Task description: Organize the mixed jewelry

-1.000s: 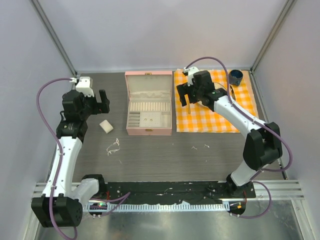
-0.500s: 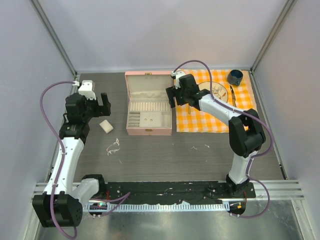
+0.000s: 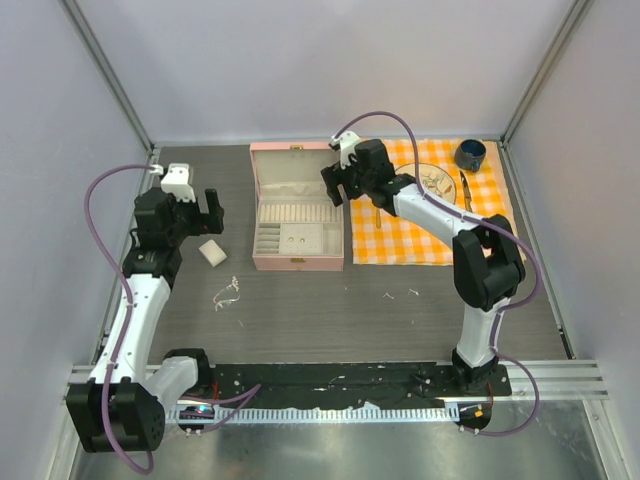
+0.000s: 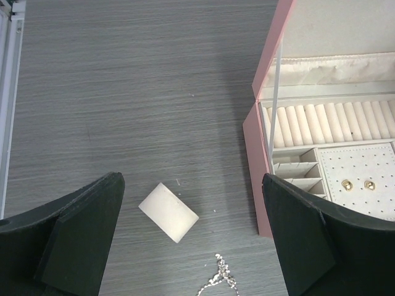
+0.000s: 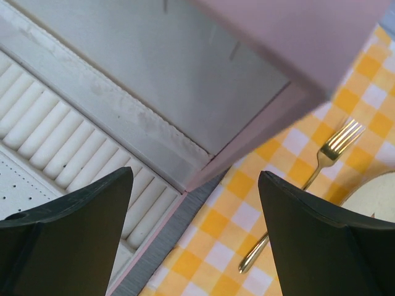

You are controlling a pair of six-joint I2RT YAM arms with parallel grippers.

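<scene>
The left tool (image 3: 200, 210) is held spread wide above the left side of the bench (image 3: 320, 320), with nothing between its fingers. In the left wrist view a small white block (image 4: 168, 211) is seen on the bench below the gap, and the end of the chain (image 4: 219, 282) is seen just nearer than the block. The chain (image 3: 228, 293) is laid in a loose tangle left of centre, apart from the case (image 3: 297, 262) and nearer the front edge. A few pale bits (image 3: 388, 296), too small to be made out, are scattered right of centre. The right tool (image 3: 338, 185) is likewise spread and empty, held over the right rim of the open case beside the checked cloth (image 3: 420, 240), where a fork (image 5: 321, 163) is laid.
</scene>
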